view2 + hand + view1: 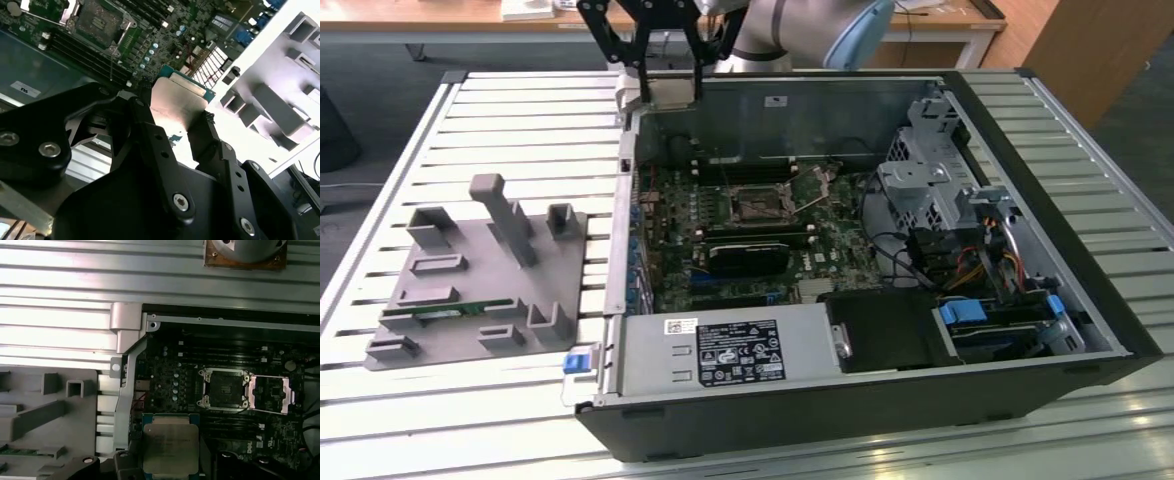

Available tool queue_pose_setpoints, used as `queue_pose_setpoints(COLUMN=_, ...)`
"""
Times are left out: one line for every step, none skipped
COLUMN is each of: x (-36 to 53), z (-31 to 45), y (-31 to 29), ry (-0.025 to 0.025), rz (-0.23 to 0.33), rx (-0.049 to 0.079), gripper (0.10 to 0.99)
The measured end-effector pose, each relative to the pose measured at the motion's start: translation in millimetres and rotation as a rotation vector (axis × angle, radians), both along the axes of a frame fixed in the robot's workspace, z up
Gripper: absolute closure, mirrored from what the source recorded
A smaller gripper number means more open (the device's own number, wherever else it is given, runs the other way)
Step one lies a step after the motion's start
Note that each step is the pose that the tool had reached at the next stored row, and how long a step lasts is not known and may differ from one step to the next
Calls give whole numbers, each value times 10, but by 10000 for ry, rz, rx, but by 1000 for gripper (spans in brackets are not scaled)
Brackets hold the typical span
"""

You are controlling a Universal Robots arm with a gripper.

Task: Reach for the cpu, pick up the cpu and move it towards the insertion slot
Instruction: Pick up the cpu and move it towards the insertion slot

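Jaws: closed on the cpu (170, 449), black fingers (207, 135) pressing on opposite edges of the chip; silver top and green border visible in both wrist views. Gripper (659, 85) position: raised above the far edge of the open computer case (1067, 180), toward the exterior view's left. Cpu location: held in the air, clear of the motherboard (781, 215). Insertion slot (223, 389): silvery frame round a dark centre, its retention plate (270, 394) folded open just beside it. Grey part holder (480, 280): on the slatted table (400, 400), beside the case.
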State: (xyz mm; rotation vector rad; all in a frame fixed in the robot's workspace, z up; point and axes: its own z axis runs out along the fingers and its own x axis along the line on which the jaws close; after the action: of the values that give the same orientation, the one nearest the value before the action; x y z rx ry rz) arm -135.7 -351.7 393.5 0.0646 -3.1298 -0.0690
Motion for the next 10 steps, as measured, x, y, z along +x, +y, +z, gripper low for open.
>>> queue_pose_setpoints(x=32, z=-5, y=14, ry=0, rz=0, rx=0, gripper=549)
queue_pose_setpoints(x=65, z=-11, y=26, ry=0, rz=0, rx=1, gripper=549)
queue_pose_setpoints(x=98, z=-17, y=35, ry=0, rz=0, rx=0, gripper=549)
queue_pose_setpoints(x=132, z=-23, y=42, ry=0, rz=-1, rx=0, gripper=549)
queue_pose_setpoints(x=171, z=-30, y=49, ry=1, rz=0, rx=-1, gripper=549)
queue_pose_setpoints(x=208, z=-36, y=55, ry=1, rz=0, rx=-1, gripper=549)
queue_pose_setpoints(x=244, z=-43, y=59, ry=0, rz=-1, rx=0, gripper=549)
queue_pose_setpoints(x=279, z=-49, y=63, ry=0, rz=-3, rx=0, gripper=549)
queue_pose_setpoints(x=313, z=-55, y=67, ry=0, rz=-5, rx=0, gripper=549)
queue_pose_setpoints(x=347, z=-62, y=71, ry=0, rz=-9, rx=0, gripper=549)
